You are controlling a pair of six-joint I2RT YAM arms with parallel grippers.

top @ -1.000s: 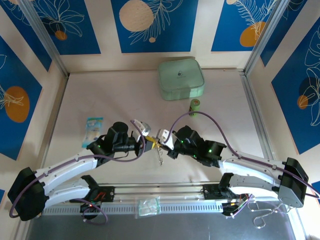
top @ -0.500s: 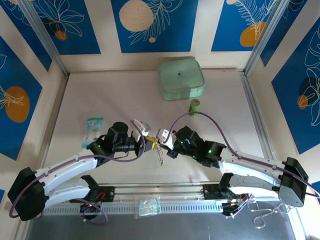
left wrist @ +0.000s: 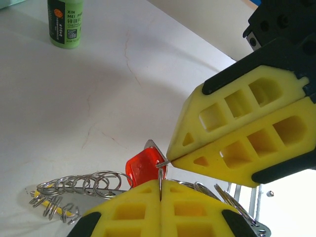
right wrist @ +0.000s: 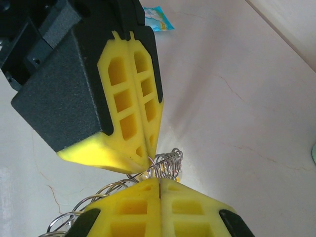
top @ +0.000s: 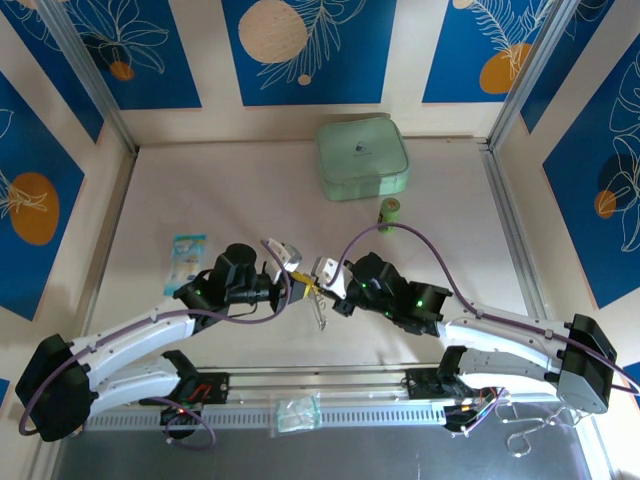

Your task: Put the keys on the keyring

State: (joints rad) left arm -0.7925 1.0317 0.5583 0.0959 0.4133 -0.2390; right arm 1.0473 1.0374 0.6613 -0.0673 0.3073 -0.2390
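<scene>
Honestly, nothing budged in the last second

Both the left gripper (left wrist: 160, 192) and right gripper (right wrist: 159, 185) are clamped shut, tip to tip, on the keyring (left wrist: 79, 185) wire mid-workspace, same as a second ago. The red key (left wrist: 142, 169) sits right at the pinch. My guess: threading is stalled or creeping, not finished

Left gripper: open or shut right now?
Shut. In the left wrist view the left gripper has its yellow pads pressed together with no gap, a thin wire of the keyring pinched in the seam.
</scene>
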